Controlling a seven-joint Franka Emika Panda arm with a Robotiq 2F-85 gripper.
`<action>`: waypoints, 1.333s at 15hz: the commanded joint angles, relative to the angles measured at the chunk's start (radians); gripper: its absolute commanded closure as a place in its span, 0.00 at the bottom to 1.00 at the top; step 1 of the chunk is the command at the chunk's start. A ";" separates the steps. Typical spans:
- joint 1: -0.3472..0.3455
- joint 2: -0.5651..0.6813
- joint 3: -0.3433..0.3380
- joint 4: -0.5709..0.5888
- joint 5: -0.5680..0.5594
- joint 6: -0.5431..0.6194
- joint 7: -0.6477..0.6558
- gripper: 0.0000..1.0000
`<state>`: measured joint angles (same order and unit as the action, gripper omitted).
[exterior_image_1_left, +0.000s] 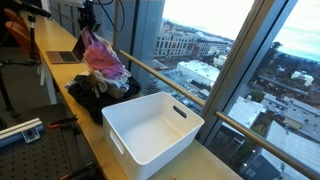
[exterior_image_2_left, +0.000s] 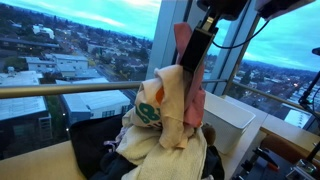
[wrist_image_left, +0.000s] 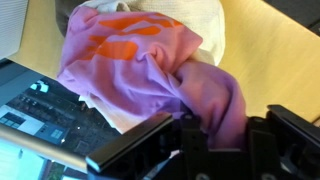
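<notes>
1. Hanging from the jaws is a pink garment (exterior_image_1_left: 100, 55), bunched up and lifted above the wooden surface (exterior_image_1_left: 48, 45) that runs along the window (exterior_image_1_left: 215, 40).
2. The jaws are closed narrowly on a fold of the pink garment (wrist_image_left: 150, 70). In the wrist view the cloth is pinched between them and spills away from them, with orange print across it.
3. In an exterior view the pink garment (exterior_image_2_left: 198, 100) hangs down from the dark arm (exterior_image_2_left: 215, 28) as a long strip, and a cream cloth (exterior_image_2_left: 165, 100) with a green and orange print lies against it.
4. The cream cloth may be a separate piece or the paler inside of the same garment; the folds are too tangled to tell.
5. Below the hanging garment lies a pile of cream and dark clothes (exterior_image_1_left: 92, 100). In both exterior views the garment's lower end (exterior_image_2_left: 90, 150) reaches down to or close above this pile.
6. A white bin (exterior_image_1_left: 150, 125) stands on the surface just beside the pile, with its open top up and a slot handle in its wall. The garment is outside it.
7. The white bin (exterior_image_2_left: 228, 112) shows behind the hanging cloth in an exterior view.
8. A laptop (exterior_image_1_left: 65, 57) sits open on the surface, beyond the pile on the side away from the bin.
</notes>
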<state>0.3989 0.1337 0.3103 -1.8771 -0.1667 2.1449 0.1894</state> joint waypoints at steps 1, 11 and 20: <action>-0.001 -0.004 0.004 -0.027 -0.016 0.005 0.015 0.71; -0.069 -0.012 -0.044 0.029 0.006 -0.018 -0.009 0.06; -0.241 0.020 -0.185 0.067 0.005 0.002 -0.055 0.00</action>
<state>0.1797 0.1318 0.1487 -1.8286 -0.1660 2.1449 0.1453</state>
